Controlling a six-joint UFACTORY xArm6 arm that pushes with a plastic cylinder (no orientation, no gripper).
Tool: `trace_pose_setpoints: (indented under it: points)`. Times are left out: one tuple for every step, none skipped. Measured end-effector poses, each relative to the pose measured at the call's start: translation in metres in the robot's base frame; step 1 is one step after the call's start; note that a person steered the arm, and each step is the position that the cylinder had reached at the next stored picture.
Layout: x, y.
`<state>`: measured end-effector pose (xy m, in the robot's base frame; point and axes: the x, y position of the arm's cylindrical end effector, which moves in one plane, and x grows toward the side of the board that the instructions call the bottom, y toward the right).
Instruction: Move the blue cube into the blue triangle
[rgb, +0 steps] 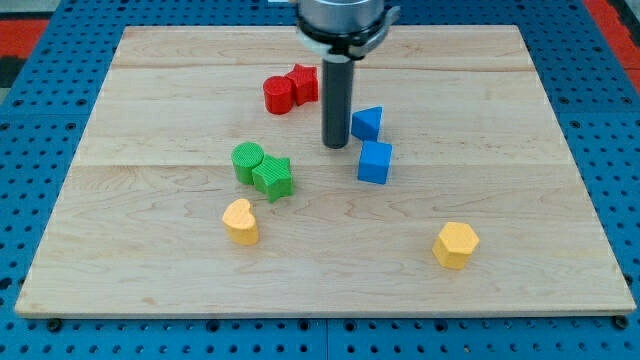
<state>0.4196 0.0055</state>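
No jaws are carried by this arm; it ends in a dark rod, so nothing is grasped. My tip (335, 146) is seen resting on the board (150, 80) slightly above the frame's centre, hanging from the grey arm housing (341, 20) at the top edge.

Just to the right of the tip, the blue triangle (367, 123) is found, close beside the rod but seemingly not touching it. The blue cube (374, 162) is placed just below the triangle and to the lower right of the tip; a narrow gap appears to separate cube and triangle.

Above and left of the tip, a red cylinder (279, 94) and a red star (303, 83) are set touching each other. To the lower left of the tip, a green cylinder (247, 160) and a green star (273, 177) are pressed together. Further down, a yellow heart (240, 221) is seen left of centre, and a yellow hexagon (456, 244) lies well apart at the lower right.

The board is laid on a blue perforated surface (60, 120).
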Motion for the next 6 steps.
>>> trace_pose_setpoints:
  points:
    - [0.044,0.000]
    - [0.062,0.047]
    - [0.059,0.073]
    - [0.037,0.073]
    - [0.020,0.068]
    - [0.056,0.104]
